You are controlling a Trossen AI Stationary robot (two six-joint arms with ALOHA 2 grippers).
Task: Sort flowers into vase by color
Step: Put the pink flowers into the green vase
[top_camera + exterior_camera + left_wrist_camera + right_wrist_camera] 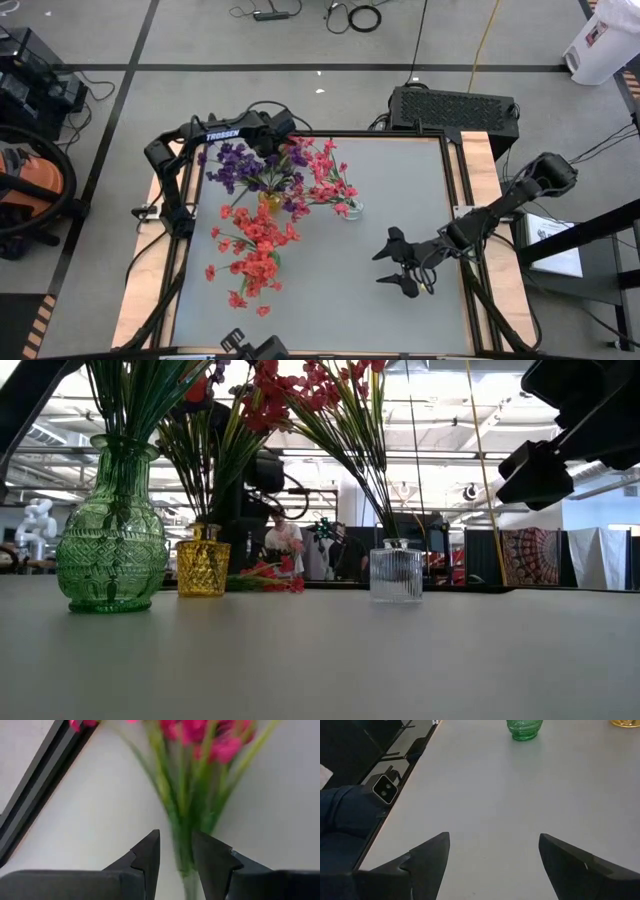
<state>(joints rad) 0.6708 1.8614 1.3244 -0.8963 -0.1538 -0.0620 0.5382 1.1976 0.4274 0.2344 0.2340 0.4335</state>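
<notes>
Three vases are seen on the grey bench [400, 220], two in its left half and one just right of the middle. A green glass vase [110, 530] is filled with red flowers [255, 245] and stands nearest to the front edge. Behind it, a small yellow vase [203, 567] carries the purple flowers [235, 165], towards the back left corner. A clear ribbed vase [397, 572] is placed just beside the yellow one, closer to the middle of the bench, and pink-red flowers [325, 175] are held in it. In the low view, one more red sprig [268, 578] is seen lying flat on the bench behind the yellow vase.

The left gripper [176, 855] is held at the back edge, above the bouquets. Its claw is parted, and green stems with pink blossoms are seen in the gap between the two fingers [147, 857]; whether the stems are touched cannot be told.

The right gripper [398, 265] hangs over the bare right part of the bench, towards the front edge, well apart from all vases. Its claw is spread wide and nothing is held in it.
</notes>
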